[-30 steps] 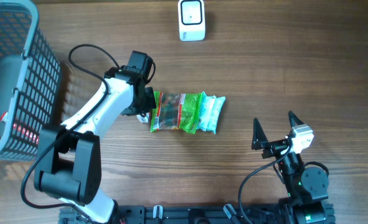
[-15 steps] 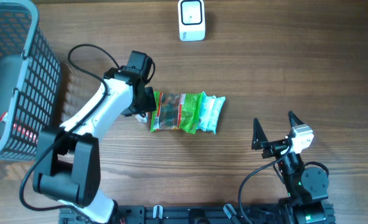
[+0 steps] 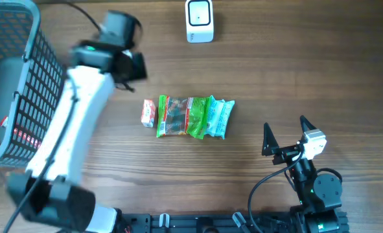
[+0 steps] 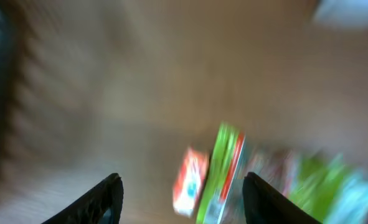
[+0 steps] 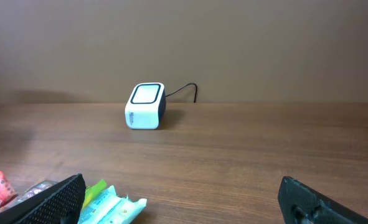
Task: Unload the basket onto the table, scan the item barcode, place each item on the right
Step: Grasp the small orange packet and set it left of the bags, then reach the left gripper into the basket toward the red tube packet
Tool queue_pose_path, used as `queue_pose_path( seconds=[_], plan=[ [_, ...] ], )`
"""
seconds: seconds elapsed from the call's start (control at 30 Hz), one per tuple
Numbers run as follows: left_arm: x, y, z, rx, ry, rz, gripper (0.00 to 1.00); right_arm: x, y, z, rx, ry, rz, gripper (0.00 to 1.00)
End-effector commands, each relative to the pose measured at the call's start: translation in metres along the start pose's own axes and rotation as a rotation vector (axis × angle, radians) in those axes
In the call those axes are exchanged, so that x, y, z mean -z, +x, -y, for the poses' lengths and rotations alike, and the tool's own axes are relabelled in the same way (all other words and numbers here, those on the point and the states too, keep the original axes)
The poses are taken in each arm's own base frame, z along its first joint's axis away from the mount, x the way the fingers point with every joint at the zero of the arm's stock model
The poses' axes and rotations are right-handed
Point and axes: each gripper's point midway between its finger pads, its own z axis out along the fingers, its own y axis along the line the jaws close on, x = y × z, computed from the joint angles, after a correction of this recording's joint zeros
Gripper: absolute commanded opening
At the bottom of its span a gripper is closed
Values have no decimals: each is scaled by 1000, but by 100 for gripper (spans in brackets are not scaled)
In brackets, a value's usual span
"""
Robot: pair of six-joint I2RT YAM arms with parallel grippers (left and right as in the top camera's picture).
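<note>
Snack packets (image 3: 191, 117) amid bare table (image 3: 295, 58); left gripper (image 3: 134, 65) spread, empty; right gripper (image 3: 285, 124) spread, empty.

The left arm (image 3: 68, 129) stretches long and straight away from its base, smeared with blur. Its left gripper (image 3: 131, 65) is at the far end, the two dark fingers (image 4: 106, 196) standing apart with nothing between them. The right arm (image 3: 311, 181) sits folded by its base, the right gripper (image 3: 285, 133) spread wide, empty, pointing forward.
</note>
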Motion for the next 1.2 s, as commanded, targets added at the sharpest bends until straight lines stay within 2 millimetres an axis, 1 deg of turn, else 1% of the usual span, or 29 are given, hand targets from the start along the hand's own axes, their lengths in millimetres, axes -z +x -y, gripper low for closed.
queue_pose_path(
  seconds=[0.0,0.03,0.07,0.1,0.13,0.2,0.23,0.3,0.37,0.4,0.43,0.5,0.53,0.63,0.7,0.77,0.9,1.03,1.17],
  plan=[
    [79,-67,-59,159,-36,268,70,0,-1,0,-14,-5,3,100],
    [90,-75,-76,199,-49,306,70,0,-1,0,-14,-5,3,100],
    [101,-85,-103,260,-83,354,69,0,-1,0,-14,-4,3,100],
    [107,-89,-133,329,-133,387,69,0,-1,0,-14,-4,3,100],
    [109,-90,-156,390,-172,399,69,0,-1,0,-14,-4,3,100],
    [110,-86,-204,518,-243,404,69,0,-1,0,-14,-5,3,100],
    [110,-80,-231,589,-279,398,69,0,-1,0,-14,-5,3,100],
    [106,-65,-277,696,-324,367,70,0,-1,0,-14,-4,3,100],
    [99,-52,-306,763,-347,328,70,0,-1,0,-14,-4,3,100],
    [93,-43,-321,801,-356,295,71,0,-1,0,-14,-5,3,100],
    [86,-35,-332,831,-363,263,71,0,-1,0,-14,-4,3,100],
    [64,-15,-352,886,-378,170,71,0,-1,0,-14,-5,3,100],
    [54,-8,-358,901,-385,130,71,0,-1,0,-14,-5,3,100],
    [6,20,-368,927,-396,-29,72,0,-1,0,-14,-4,3,100],
    [-19,33,-369,913,-395,-104,72,0,-1,0,-14,-5,3,100],
    [-49,49,-370,902,-391,-186,74,0,-1,0,-14,-5,3,100],
    [-94,70,-365,896,-345,-299,75,0,-1,0,-14,-5,3,100],
    [-120,87,-364,898,-342,-358,75,0,-1,0,-14,-5,3,100],
    [-134,96,-361,902,-328,-367,71,0,-1,0,-14,-4,3,100]
  ],
)
